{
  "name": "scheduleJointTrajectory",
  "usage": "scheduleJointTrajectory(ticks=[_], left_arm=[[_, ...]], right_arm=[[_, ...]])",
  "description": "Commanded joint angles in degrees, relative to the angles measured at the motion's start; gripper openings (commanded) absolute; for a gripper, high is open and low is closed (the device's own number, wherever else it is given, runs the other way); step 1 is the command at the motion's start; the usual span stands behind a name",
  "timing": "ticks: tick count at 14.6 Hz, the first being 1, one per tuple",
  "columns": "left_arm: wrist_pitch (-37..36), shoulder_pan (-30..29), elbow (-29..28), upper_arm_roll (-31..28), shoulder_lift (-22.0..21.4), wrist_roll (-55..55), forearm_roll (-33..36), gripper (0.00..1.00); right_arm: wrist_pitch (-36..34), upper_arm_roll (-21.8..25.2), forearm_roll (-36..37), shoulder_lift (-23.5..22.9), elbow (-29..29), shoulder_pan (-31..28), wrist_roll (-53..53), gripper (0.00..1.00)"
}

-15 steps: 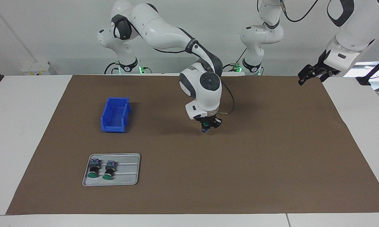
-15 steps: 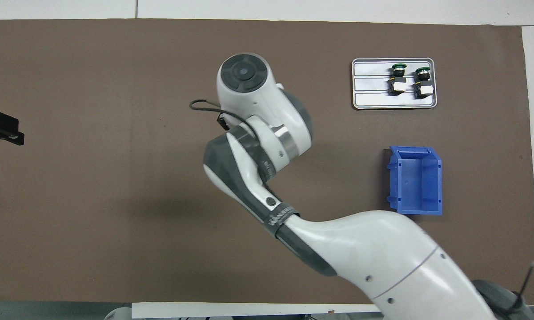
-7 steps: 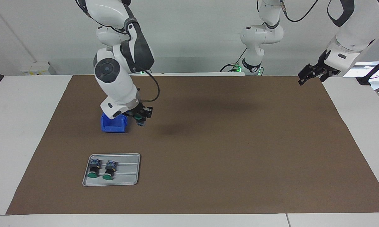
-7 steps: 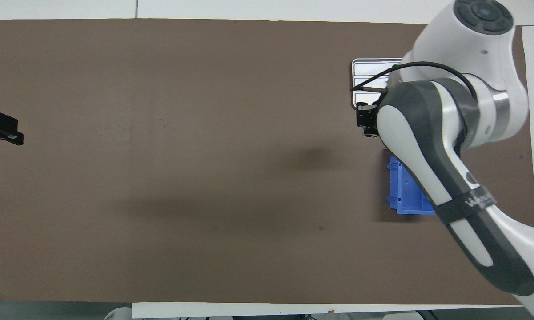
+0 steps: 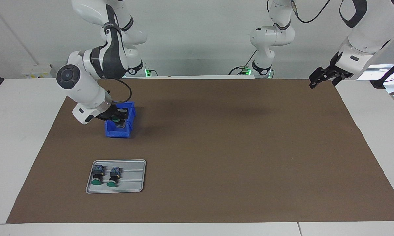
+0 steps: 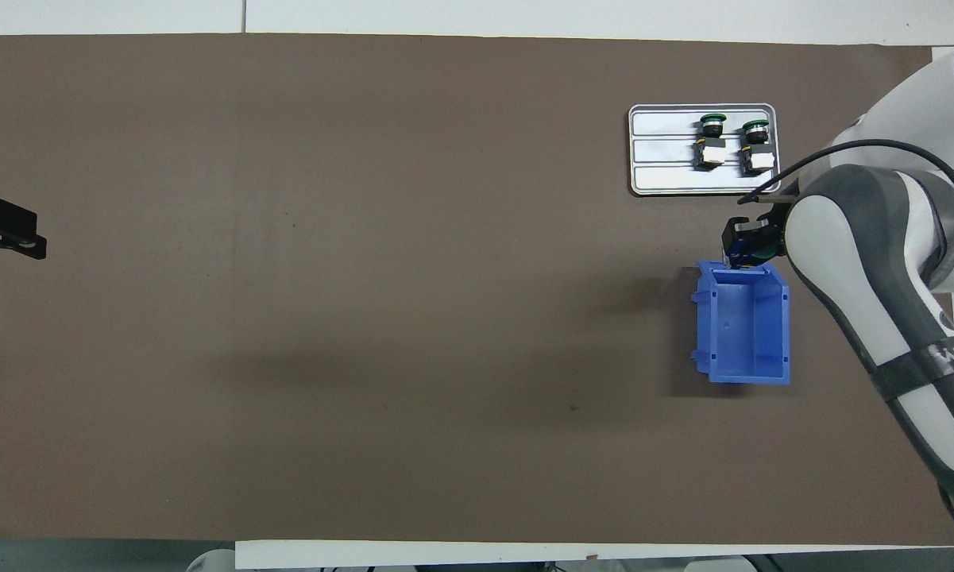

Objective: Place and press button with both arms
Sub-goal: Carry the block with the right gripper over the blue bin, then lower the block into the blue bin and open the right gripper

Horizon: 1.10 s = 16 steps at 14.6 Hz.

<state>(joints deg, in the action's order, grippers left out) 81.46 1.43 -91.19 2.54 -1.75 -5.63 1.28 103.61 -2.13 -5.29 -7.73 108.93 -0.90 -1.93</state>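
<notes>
My right gripper [image 5: 120, 118] [image 6: 750, 243] is shut on a green-capped button [image 5: 119, 115] and hangs over the end of the blue bin [image 5: 118, 132] [image 6: 751, 334] that lies farther from the robots. Two more buttons [image 5: 97, 173] [image 5: 113, 176] lie side by side on a grey tray [image 5: 134, 178] [image 6: 667, 151], farther from the robots than the bin; the overhead view shows both buttons [image 6: 711, 141] [image 6: 756, 147]. My left gripper [image 5: 321, 77] [image 6: 6, 230] waits open and raised over the mat's edge at the left arm's end, holding nothing.
A brown mat [image 5: 236, 154] covers most of the white table [image 5: 16, 131]. The right arm's white elbow [image 5: 85, 88] leans over the mat beside the bin, toward its own end of the table.
The right arm has swung from the mat's middle toward its own end, carrying the button to a spot over the blue bin. The left arm has stayed put.
</notes>
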Motion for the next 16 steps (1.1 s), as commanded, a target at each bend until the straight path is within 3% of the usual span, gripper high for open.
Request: scheduleJointTrajectory(ticks=[1,9,16], left_arm=[[0.89,-0.11,-0.92,0.18,-0.98,0.79,0.57,1.0],[0.8,-0.2,-1.98,0.27,-1.5,0.71,0.57,1.0],[0.89,-0.11,-1.98,0.36,-1.59,0.88,0.57,1.0]], right_arm=[[4.66,-0.68,-0.07,4.39,7.94,-1.2,-2.63,0.01],[13.88,-0.68,1.95,6.86,17.79,-1.12,-1.93,0.14],[15.92,-0.59,4.58,6.24,19.21,-1.21,0.79,0.27]])
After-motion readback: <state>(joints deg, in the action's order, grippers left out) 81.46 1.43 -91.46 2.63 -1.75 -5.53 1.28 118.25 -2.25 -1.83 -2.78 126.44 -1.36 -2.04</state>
